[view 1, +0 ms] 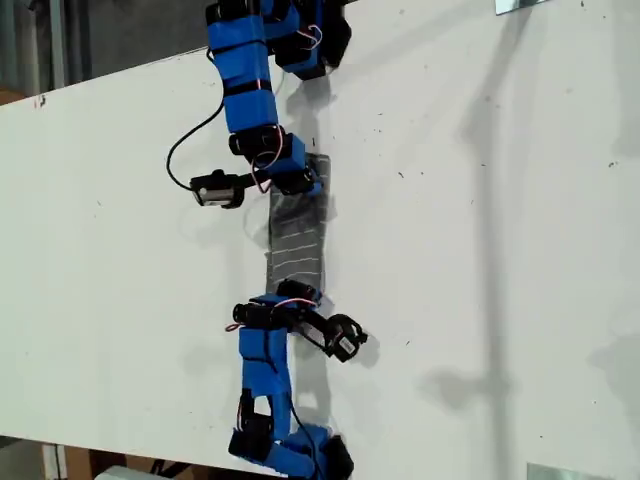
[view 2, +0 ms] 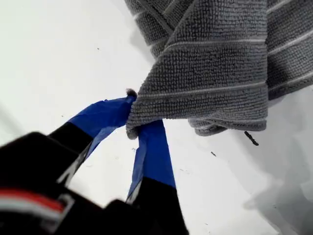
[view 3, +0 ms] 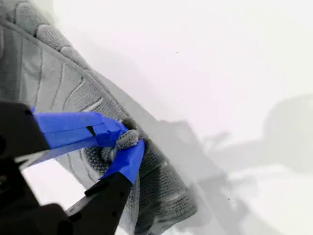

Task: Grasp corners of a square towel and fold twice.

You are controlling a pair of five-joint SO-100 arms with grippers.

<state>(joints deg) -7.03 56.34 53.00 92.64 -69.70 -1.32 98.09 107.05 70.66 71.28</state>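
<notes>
The grey striped towel is bunched into a narrow strip stretched between two blue arms in the exterior view. One arm reaches in from that view's top and holds the strip's far end. The other arm comes from the bottom and holds the near end. I cannot tell which arm is first or second. In the first wrist view my first gripper is shut on a rounded corner of the towel. In the second wrist view my second gripper pinches a bunched tip of the towel.
The white table spreads wide on both sides of the towel in the exterior view, with arm shadows on that view's right. Its edges run along the view's upper left and bottom. Metal brackets sit at the right-hand corners.
</notes>
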